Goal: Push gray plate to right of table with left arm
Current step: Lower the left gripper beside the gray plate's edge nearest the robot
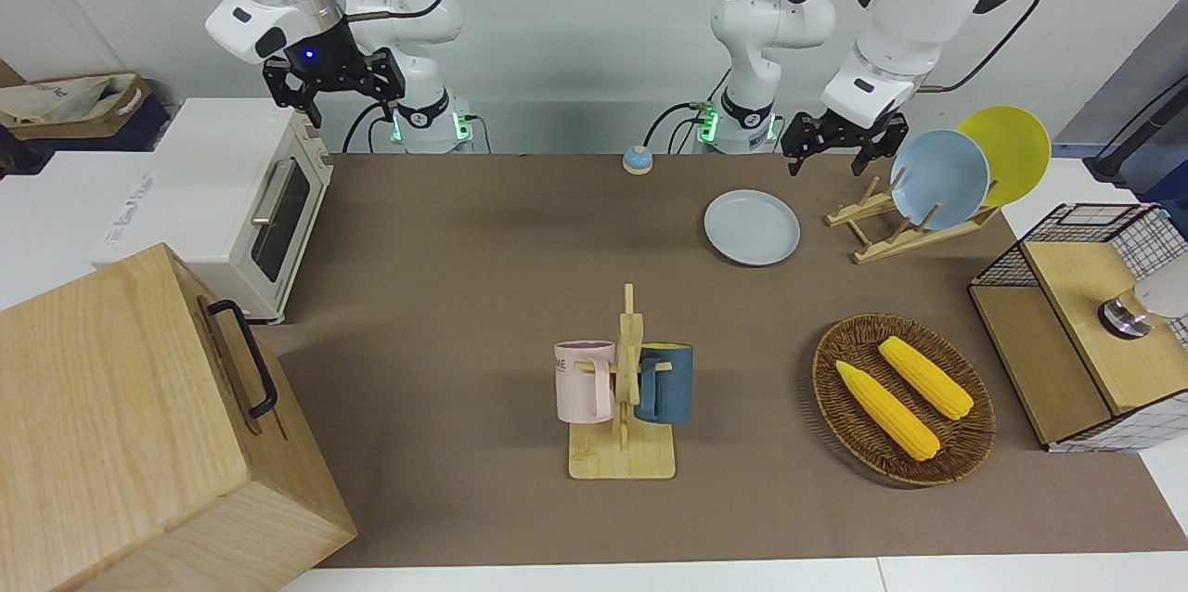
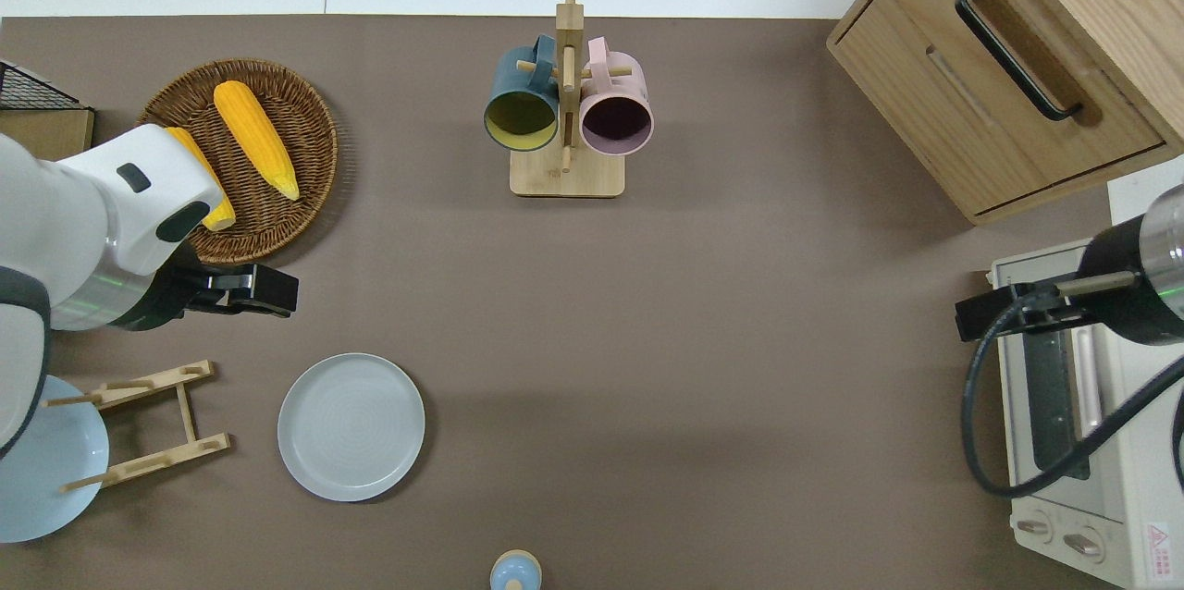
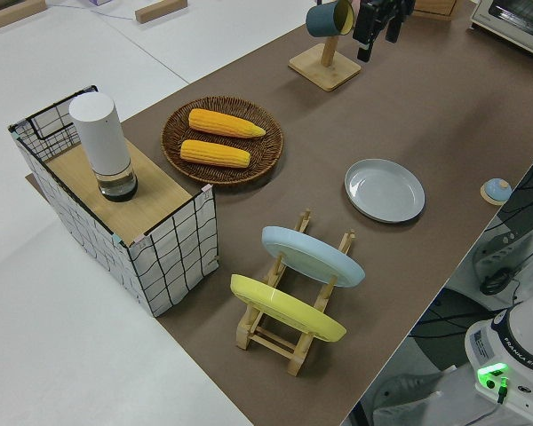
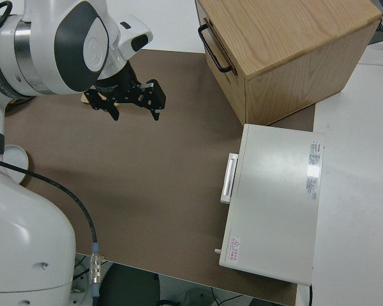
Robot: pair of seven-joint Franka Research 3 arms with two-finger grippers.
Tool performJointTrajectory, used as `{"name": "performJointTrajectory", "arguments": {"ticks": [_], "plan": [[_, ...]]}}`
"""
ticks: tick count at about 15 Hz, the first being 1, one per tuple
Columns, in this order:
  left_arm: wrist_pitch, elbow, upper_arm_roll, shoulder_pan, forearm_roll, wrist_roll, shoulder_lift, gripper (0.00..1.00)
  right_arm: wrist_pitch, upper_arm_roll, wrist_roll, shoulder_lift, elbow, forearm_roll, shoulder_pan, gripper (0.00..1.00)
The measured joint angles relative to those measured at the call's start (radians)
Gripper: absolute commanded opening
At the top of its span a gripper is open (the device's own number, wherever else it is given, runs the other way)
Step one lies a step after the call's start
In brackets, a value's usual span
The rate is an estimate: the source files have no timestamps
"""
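Left hand (image 2: pixel 268 289) is hanging in the air at middle left of the overhead frame, fingers spread wide, gripping nothing. Round pale grey-blue plate (image 2: pixel 351 426) is lying flat on the brown-matted counter (image 2: pixel 740 340), lower left of that frame, apart from the hand. Wooden plate rack (image 1: pixel 905 225) is standing just beside it, carrying a sky-blue plate (image 1: pixel 939 179) and a yellow plate (image 1: pixel 1007 151). Farther out, a woven basket (image 1: pixel 905 399) is holding two corn cobs. Right arm is sitting parked; its hand (image 1: pixel 320 77) is spread wide.
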Motion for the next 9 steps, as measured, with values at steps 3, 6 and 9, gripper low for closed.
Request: {"name": "performJointTrajectory", "arguments": {"ticks": [3,6,9], "plan": [[0.0,0.0,0.003,0.0,0.0,0.0,0.0,0.99,0.0,0.0,0.0,0.0,0.0,0.0,0.0,0.983],[0.0,0.0,0.005,0.001,0.0,0.0,-0.001,0.99,0.0,0.0,0.0,0.0,0.0,0.0,0.0,0.983],[0.0,0.0,0.006,0.001,0.0,0.0,-0.002,0.99,0.0,0.0,0.0,0.0,0.0,0.0,0.0,0.983]]}}
